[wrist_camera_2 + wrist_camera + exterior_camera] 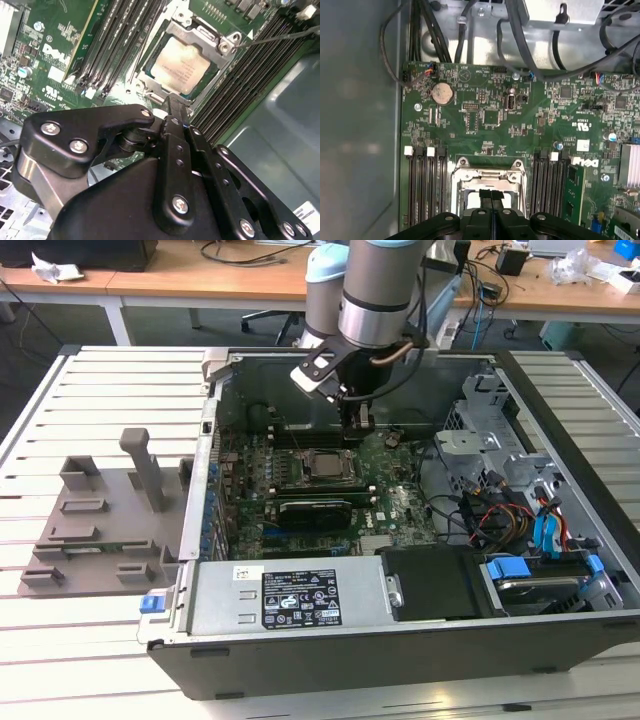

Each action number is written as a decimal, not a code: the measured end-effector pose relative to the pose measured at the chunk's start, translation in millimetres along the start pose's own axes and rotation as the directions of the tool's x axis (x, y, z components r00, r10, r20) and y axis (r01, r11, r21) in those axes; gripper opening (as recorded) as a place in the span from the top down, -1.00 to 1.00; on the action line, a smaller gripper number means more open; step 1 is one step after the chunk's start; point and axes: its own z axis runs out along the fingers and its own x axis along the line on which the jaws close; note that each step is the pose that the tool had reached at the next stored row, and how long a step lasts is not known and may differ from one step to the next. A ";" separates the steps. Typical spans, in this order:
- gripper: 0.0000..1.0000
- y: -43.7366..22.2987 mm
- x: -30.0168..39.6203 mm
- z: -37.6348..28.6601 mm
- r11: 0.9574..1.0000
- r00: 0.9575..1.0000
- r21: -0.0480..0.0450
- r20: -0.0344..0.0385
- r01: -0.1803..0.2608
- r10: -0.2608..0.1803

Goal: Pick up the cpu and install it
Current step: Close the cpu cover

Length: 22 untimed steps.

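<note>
Cpu (181, 67) sitting in socket (227, 45) on motherboard, inside open computer case (400, 665) on slatted surface (100, 380). End effector (170, 102) fingers pressed together, gripping nothing, tips at socket's far edge.
</note>
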 end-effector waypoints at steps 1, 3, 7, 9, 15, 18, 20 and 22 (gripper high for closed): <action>0.79 -1.3 0.1 0.1 1.000 1.000 0.000 0.000 0.000 0.000; 0.79 -3.7 0.2 0.4 1.000 1.000 0.000 0.000 0.000 0.000; 0.79 -17.9 1.0 2.9 1.000 1.000 0.000 0.000 0.000 0.000; 0.79 -20.3 1.1 4.5 1.000 1.000 0.000 0.000 0.000 0.000; 0.79 -28.0 1.7 11.1 1.000 1.000 0.000 0.000 0.000 0.000; 0.79 -31.5 2.1 16.1 1.000 1.000 0.000 0.000 0.000 0.000; 0.79 -33.6 2.3 18.5 1.000 1.000 0.000 0.000 0.000 0.000; 0.79 -36.8 2.5 21.3 1.000 1.000 0.000 0.000 0.000 0.000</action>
